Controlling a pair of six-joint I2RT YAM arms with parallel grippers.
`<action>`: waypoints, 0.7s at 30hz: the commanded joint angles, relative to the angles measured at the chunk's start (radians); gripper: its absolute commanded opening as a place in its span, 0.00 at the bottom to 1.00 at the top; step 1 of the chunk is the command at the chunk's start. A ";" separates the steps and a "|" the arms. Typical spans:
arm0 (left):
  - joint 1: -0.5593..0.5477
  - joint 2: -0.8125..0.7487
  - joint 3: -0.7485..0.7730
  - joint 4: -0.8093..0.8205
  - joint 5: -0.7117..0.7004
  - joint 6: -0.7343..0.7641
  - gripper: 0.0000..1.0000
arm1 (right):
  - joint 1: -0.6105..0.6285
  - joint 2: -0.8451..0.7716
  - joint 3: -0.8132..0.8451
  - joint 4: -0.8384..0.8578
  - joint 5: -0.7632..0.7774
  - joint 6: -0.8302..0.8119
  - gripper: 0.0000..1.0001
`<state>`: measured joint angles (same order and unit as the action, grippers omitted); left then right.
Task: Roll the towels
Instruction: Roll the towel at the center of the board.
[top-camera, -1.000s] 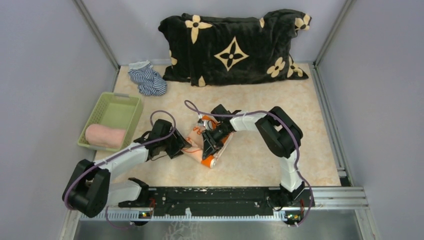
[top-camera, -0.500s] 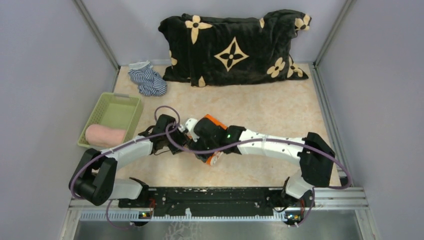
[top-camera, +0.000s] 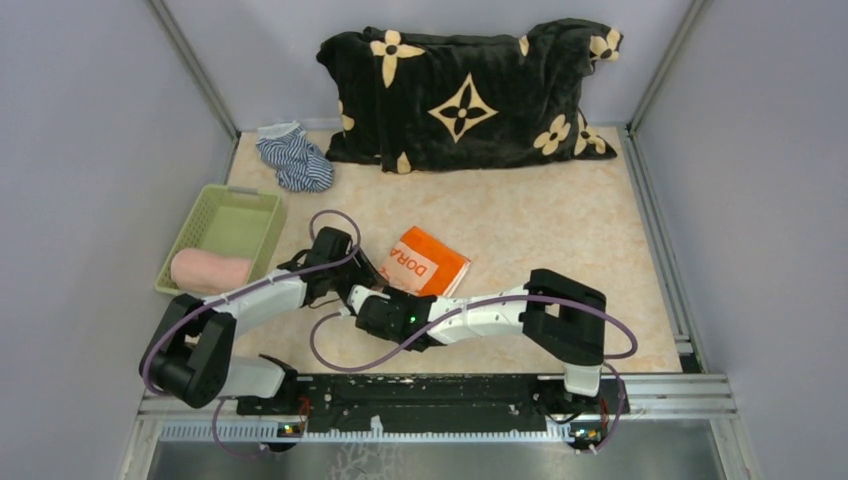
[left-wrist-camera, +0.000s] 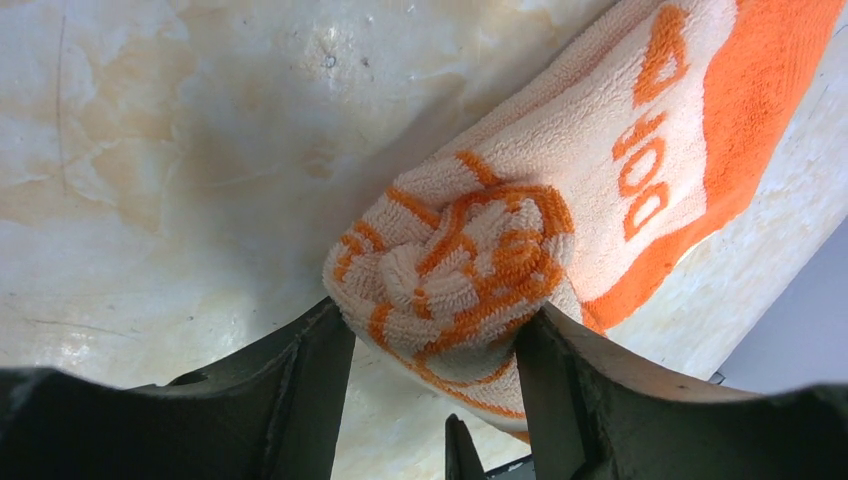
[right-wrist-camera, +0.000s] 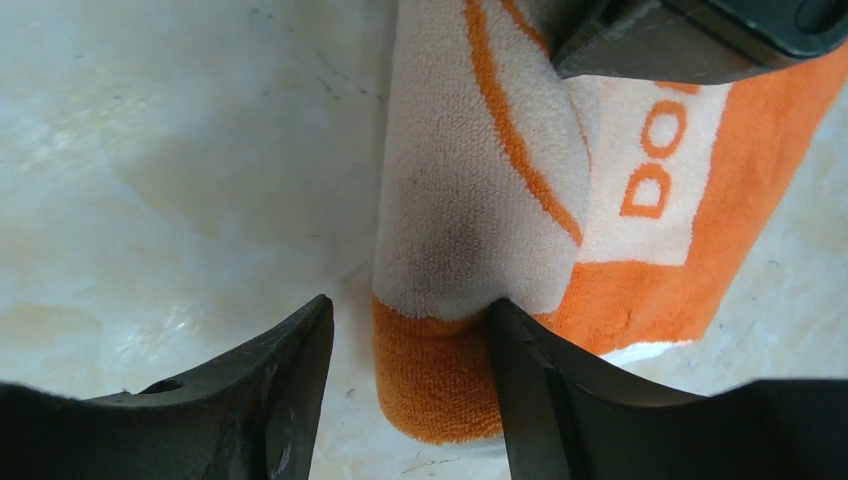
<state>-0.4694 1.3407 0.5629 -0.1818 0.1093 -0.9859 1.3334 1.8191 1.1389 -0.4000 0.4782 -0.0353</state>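
Observation:
The orange towel (top-camera: 432, 262) with orange lettering lies mid-table, its left edge rolled up and the rest flat. In the left wrist view my left gripper (left-wrist-camera: 430, 385) is open around the far end of the roll (left-wrist-camera: 460, 265), whose spiral shows between both fingers. In the right wrist view my right gripper (right-wrist-camera: 410, 390) is open astride the near end of the roll (right-wrist-camera: 450, 370); the right finger touches it and the left finger stands apart. From above, the left gripper (top-camera: 357, 277) and right gripper (top-camera: 363, 303) sit close together. The pink towel (top-camera: 210, 270) lies rolled in the basket.
A green basket (top-camera: 232, 192) stands at the left. A blue-and-white striped cloth (top-camera: 295, 160) lies at the back left. A big black blanket with cream flowers (top-camera: 465, 95) fills the back. The left gripper's body (right-wrist-camera: 700, 40) shows in the right wrist view.
My right arm has turned its gripper almost in place at the near left end of the roll. The flat lettered part of the towel is now uncovered. The left gripper has barely moved.

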 joint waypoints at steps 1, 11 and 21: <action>0.001 0.068 -0.021 -0.076 -0.054 0.060 0.66 | -0.013 0.071 -0.022 0.043 0.090 -0.023 0.58; 0.001 0.155 0.039 -0.077 -0.035 0.142 0.66 | -0.099 0.107 -0.051 0.063 0.037 -0.036 0.48; 0.004 0.007 0.056 -0.085 -0.041 0.167 0.74 | -0.142 -0.001 -0.032 -0.005 -0.360 -0.001 0.00</action>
<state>-0.4683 1.4200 0.6491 -0.1608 0.1055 -0.8654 1.2228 1.8320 1.1255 -0.3317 0.4770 -0.0986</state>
